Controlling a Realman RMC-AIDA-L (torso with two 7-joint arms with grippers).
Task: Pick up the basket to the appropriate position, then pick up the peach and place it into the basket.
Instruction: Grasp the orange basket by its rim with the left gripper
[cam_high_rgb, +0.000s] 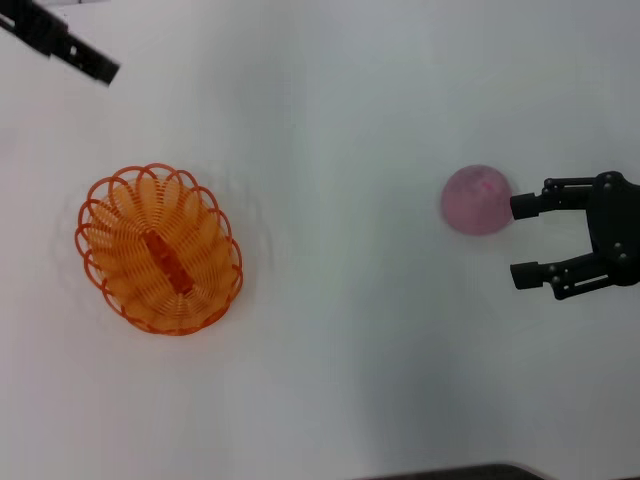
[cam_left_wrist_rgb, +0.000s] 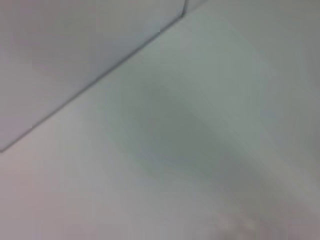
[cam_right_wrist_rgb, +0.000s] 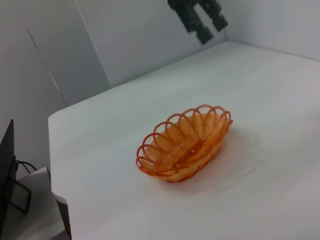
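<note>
Right gripper (cam_high_rgb: 520, 240) is spread wide, holding nothing, well above the white surface (cam_high_rgb: 340, 380) on the robot's right. The round dull-pink peach (cam_high_rgb: 477, 200) sits on the surface just beside it: the upper fingertip is well above the table, only overlapping the peach's edge in the head view, while the lower fingertip is clear of it. So the peach lies ahead of the fingertips but off-centre, toward the upper finger, not between the two. My read: the gripper needs a sideways shift toward the peach before coming down, otherwise it nudges the ball and it rolls.

The oval orange basket of looped wire-like plastic (cam_high_rgb: 160, 250) rests upright on the surface, well apart from the peach, on the robot's left. Its long axis runs diagonally in the head view. Nothing in it except a darker orange strip along its floor.

Left gripper (cam_high_rgb: 75, 50) is up at the far left corner, away from the basket; it's open. Right arm is clearly nearer the peach.
</note>
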